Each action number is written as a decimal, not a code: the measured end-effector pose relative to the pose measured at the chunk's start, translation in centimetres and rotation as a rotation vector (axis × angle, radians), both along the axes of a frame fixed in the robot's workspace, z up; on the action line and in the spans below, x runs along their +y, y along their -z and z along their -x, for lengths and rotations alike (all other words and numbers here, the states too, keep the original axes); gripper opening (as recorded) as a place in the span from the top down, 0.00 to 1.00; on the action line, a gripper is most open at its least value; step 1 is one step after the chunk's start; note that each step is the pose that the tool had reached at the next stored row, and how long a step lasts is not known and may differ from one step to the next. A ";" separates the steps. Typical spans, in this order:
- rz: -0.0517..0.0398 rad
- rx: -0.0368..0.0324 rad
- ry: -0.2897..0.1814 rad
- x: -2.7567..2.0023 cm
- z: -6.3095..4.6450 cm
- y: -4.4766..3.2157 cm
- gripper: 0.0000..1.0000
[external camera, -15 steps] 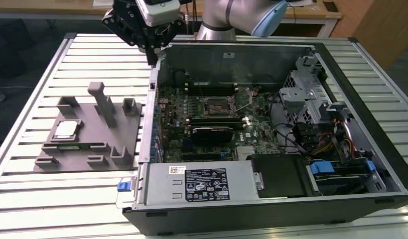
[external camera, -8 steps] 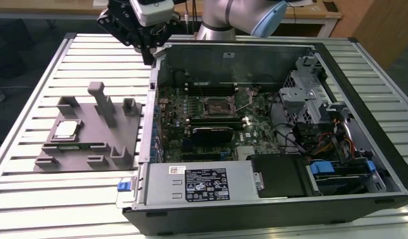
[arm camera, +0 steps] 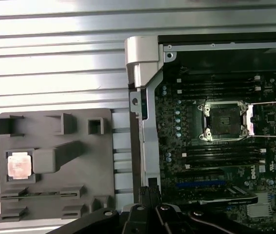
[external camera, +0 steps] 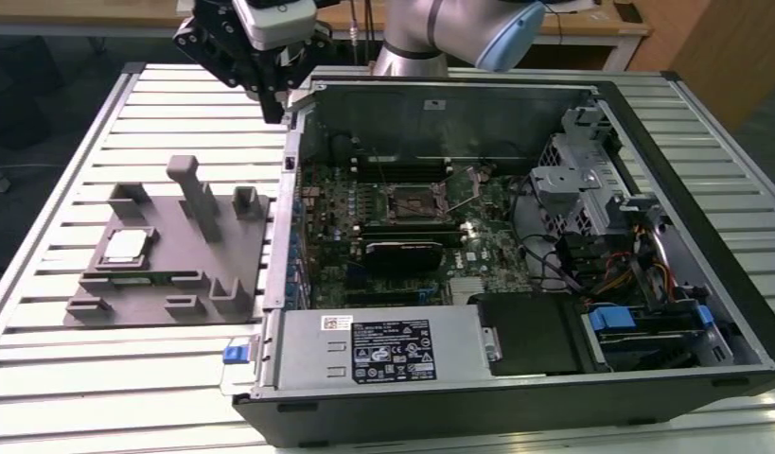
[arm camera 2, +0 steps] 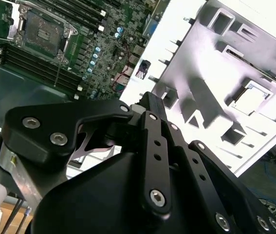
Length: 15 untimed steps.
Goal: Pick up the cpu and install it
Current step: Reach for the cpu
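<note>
While the grey holder (external camera: 172, 241) is sitting on the slatted table (external camera: 172, 104) at nine o'clock in the exterior view, it is cradling the cpu (external camera: 125, 246), which is lying flat in a recess on the holder's nine o'clock side. Well apart from it, the claw (external camera: 277, 112) is hanging pinched together and gripping nothing, at the eleven o'clock corner of the open computer case (external camera: 514, 421). That case is housing the motherboard (external camera: 488, 236), whose socket (external camera: 419, 200) is lying empty with its frame flipped open. Showing are one cpu, one holder, one claw, one case and one socket.
</note>
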<state>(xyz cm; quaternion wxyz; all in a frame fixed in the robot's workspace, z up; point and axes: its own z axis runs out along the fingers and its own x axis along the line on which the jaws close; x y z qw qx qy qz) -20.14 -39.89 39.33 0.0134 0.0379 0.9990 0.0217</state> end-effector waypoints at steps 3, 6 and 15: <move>0.0001 0.0001 0.000 0.00 0.3 -0.01 0.89; 0.0000 0.0000 0.000 0.00 0.7 0.00 0.89; 0.0000 -0.0002 0.000 0.00 1.9 0.00 0.89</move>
